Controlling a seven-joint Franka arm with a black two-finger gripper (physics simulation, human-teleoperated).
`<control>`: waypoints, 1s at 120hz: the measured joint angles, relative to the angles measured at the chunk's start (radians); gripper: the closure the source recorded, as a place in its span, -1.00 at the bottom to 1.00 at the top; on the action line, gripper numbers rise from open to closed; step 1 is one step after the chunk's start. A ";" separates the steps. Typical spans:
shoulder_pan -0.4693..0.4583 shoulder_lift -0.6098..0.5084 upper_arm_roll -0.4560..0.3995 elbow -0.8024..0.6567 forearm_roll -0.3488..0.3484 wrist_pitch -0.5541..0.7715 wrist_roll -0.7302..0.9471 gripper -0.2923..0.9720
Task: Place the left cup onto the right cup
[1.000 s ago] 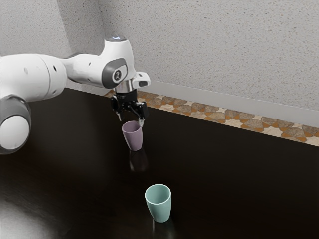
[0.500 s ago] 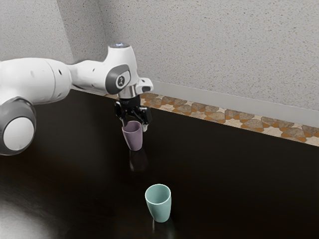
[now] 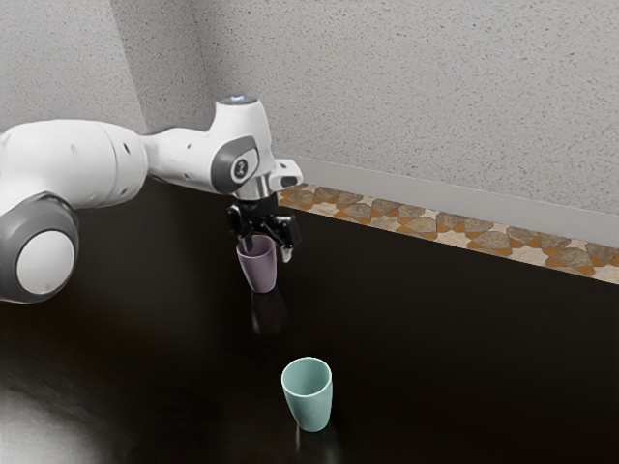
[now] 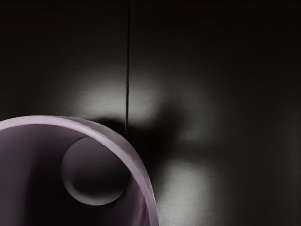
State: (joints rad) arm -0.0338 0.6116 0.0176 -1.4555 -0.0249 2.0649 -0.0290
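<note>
A purple cup (image 3: 258, 269) stands upright on the dark table (image 3: 435, 329), toward the back. My gripper (image 3: 265, 244) hangs right at its rim, open, with the fingers spread around the cup's top; I cannot tell whether they touch it. A teal cup (image 3: 308, 393) stands upright nearer the front, apart from the arm. In the wrist view the purple cup (image 4: 70, 174) looms just under the hand, its hollow inside and round bottom visible.
Behind the table runs a patterned floor strip (image 3: 435, 224) below a grey wall. A thin seam (image 4: 127, 66) crosses the tabletop past the purple cup. Bare dark tabletop lies between the two cups and to the exterior view's right.
My hand has come down and slightly toward the exterior view's right, from above the purple cup to its rim. Neither cup has moved.
</note>
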 joint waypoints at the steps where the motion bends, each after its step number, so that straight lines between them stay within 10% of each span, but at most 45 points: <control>1: 0.000 0.001 0.000 0.000 0.000 0.001 0.000 -0.54; 69: 0.001 0.027 -0.010 -0.001 0.002 0.034 -0.005 -0.51; 120: 0.002 0.025 -0.006 0.001 0.032 0.042 -0.002 0.54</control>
State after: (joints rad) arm -0.0322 0.6364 0.0120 -1.4546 0.0067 2.1066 -0.0309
